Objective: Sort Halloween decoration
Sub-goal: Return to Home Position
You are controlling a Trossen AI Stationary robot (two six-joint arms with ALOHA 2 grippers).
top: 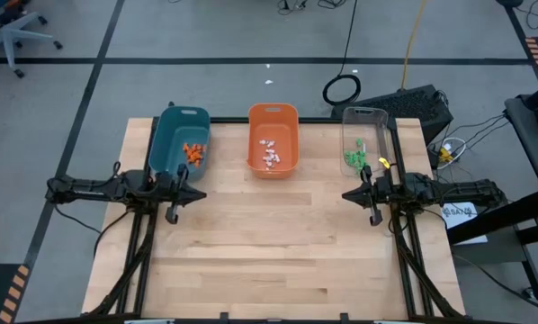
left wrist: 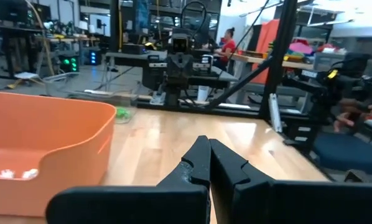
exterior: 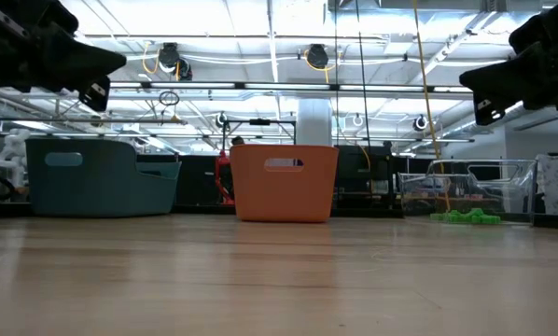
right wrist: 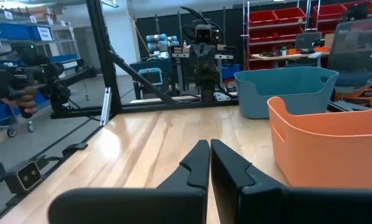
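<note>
Nearest you, the pale wooden tabletop shows only bare boards; I can pick out no loose trinket on it. Farther in, your two dark arms reach in from the sides and point at each other across the middle. The left claw hangs over the left part of the boards. Its own wrist view shows its two fingers pressed together with nothing between them. The right claw mirrors it on the right, likewise closed flat and holding nothing. The low view puts both arms well up off the surface.

What matters for you is that everything the task cares about lies on the far side of both claws, not between them. Just beyond the left claw sits the teal plastic bin, with the tiny orange trinkets gathered at its near end. Just beyond the right claw stands the clear plastic bin, with the tiny green trinkets at its near end. Between those two bins, apart from either claw, is the orange plastic bin, with the small white trinkets on its floor.

Each colour has its own bin, so I judge the sorting done and the arms due to draw home. Neither claw needs to travel toward the far side. Watch the near rims of the teal and clear bins, which lie close to each arm. Pull each arm back along its own line rather than swinging it farther in.
</note>
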